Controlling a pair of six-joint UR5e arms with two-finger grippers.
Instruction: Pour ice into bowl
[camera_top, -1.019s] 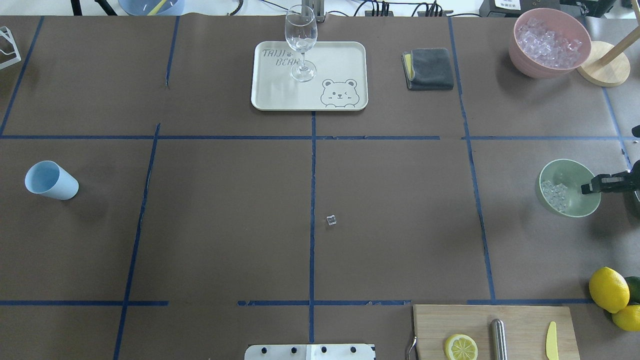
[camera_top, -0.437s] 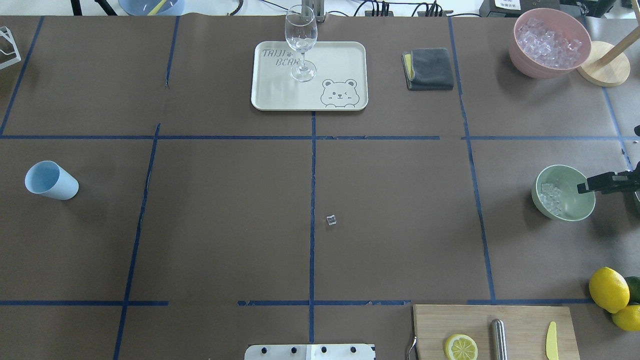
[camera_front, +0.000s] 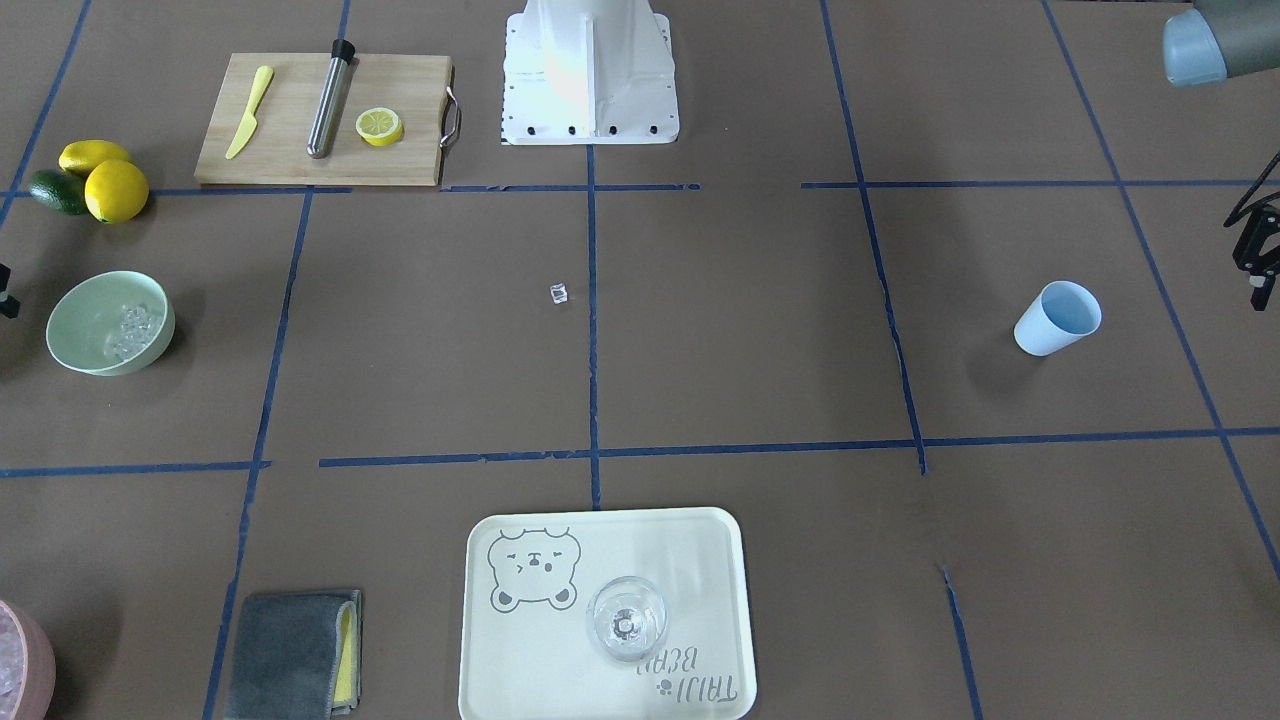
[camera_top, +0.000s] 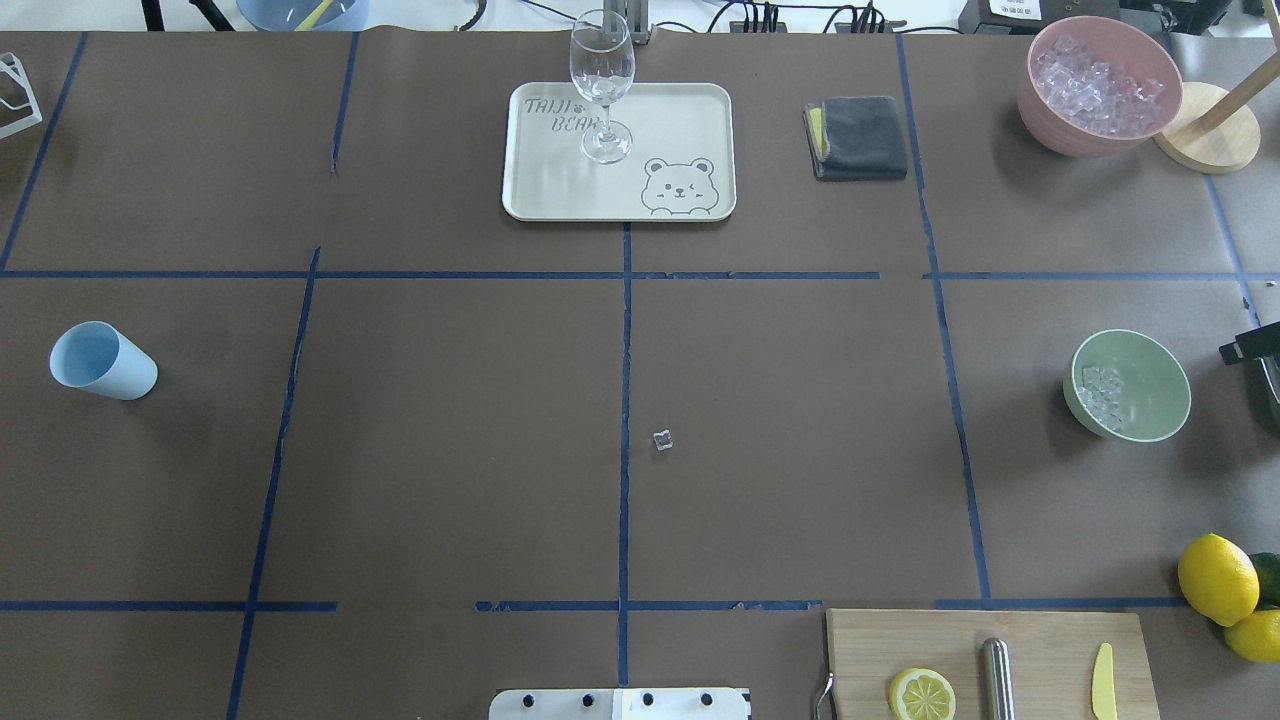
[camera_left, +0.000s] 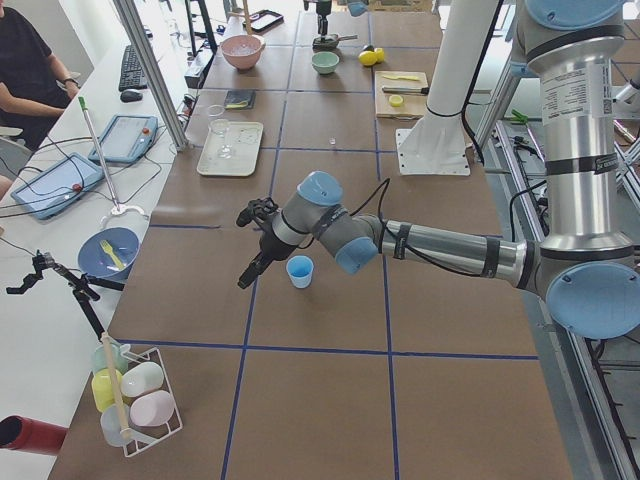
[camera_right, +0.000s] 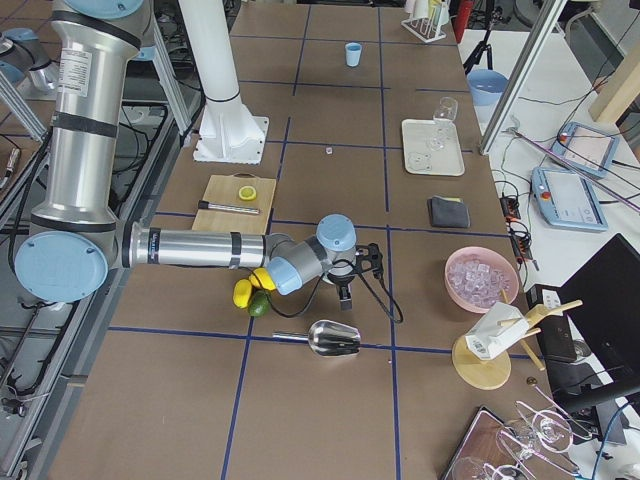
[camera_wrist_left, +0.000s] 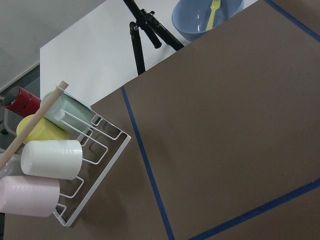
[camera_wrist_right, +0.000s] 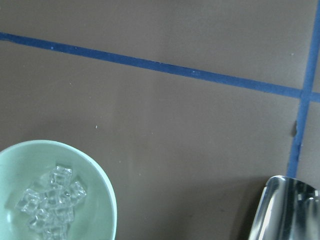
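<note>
The pale green bowl (camera_top: 1150, 375) stands upright at the table's right side, with a small heap of clear ice (camera_top: 1101, 392) in it. The right wrist view shows the same bowl (camera_wrist_right: 97, 185) and ice (camera_wrist_right: 49, 200). One stray ice cube (camera_top: 662, 440) lies near the table's middle. My right gripper (camera_top: 1250, 358) sits at the right edge, apart from the bowl, open and holding nothing. A light blue cup (camera_top: 100, 360) stands at the far left. My left gripper (camera_left: 243, 248) hovers beside that cup, its fingers spread open and bare.
A tray (camera_top: 700, 110) holding a wine glass (camera_top: 602, 85) is at the back centre, beside a grey cloth (camera_top: 858, 138). A pink container (camera_top: 1100, 85) sits back right. A cutting board (camera_top: 1040, 640) and lemons (camera_top: 1218, 578) are front right. A metal scoop (camera_right: 335, 338) lies off to the right.
The bowl was tilted with my right gripper at its rim. It now sits flat, and the gripper has let go and drawn back to the right edge.
</note>
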